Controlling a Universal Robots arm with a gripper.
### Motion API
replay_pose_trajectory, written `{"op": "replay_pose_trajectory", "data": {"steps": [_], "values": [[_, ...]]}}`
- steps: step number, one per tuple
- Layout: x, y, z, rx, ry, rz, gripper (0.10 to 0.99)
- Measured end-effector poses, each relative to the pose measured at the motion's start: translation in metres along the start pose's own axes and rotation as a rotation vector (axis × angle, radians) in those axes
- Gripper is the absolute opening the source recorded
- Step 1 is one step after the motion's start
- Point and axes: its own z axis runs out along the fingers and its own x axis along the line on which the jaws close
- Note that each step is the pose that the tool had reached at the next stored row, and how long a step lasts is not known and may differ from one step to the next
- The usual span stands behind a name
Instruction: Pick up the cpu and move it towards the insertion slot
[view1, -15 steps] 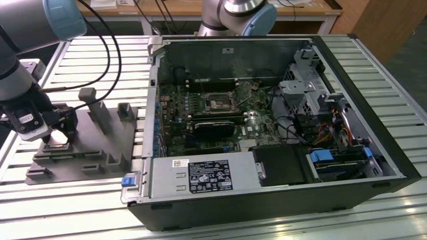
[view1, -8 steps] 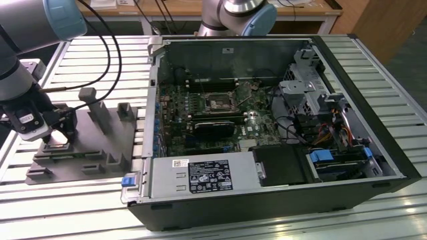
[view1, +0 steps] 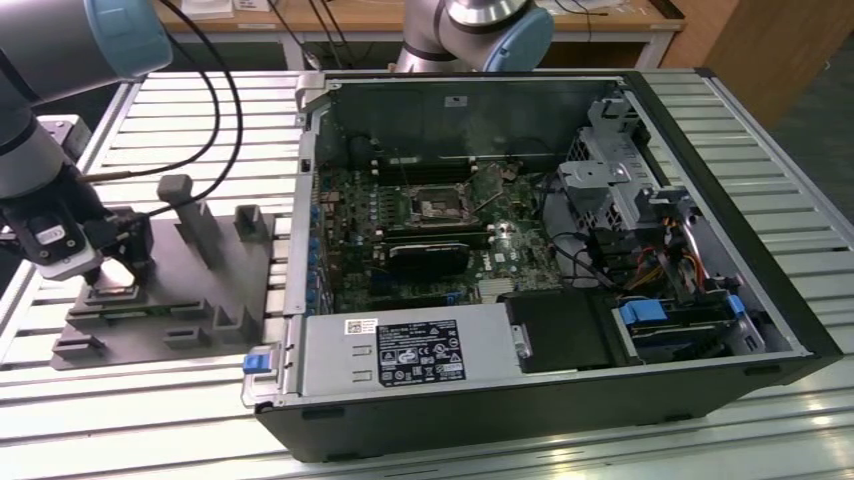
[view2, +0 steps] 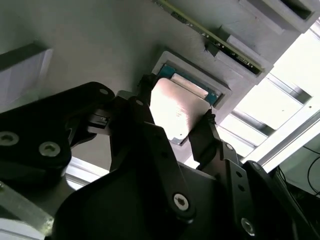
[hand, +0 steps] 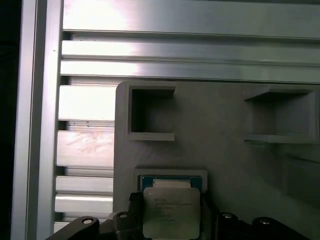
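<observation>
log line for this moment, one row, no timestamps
gripper: shut on cpu | cpu: over grey fixture pocket, exterior view's left | insertion slot: inside open pc case, far from cpu

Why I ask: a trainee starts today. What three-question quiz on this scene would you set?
1. True or false: the tool is at the insertion slot.
2. What sits between the tool's fingers in both wrist views? A a cable; B the cpu; C a black card.
3. Fill in: in the exterior view, the grey fixture lies to the computer case's ____ (that view's left or right).
Key: 1 false, the tool is at the grey fixture; 2 B; 3 left.
</observation>
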Motion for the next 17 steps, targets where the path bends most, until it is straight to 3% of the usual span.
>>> {"op": "replay_pose_trajectory", "data": {"steps": [8, 17], "values": [[0.0, 0.0004, -0.0096, 0.0, 0.0, 0.0, 0.545], [0.0, 0.0004, -0.0121, 0.0, 0.0002, 0.0, 0.545]]}}
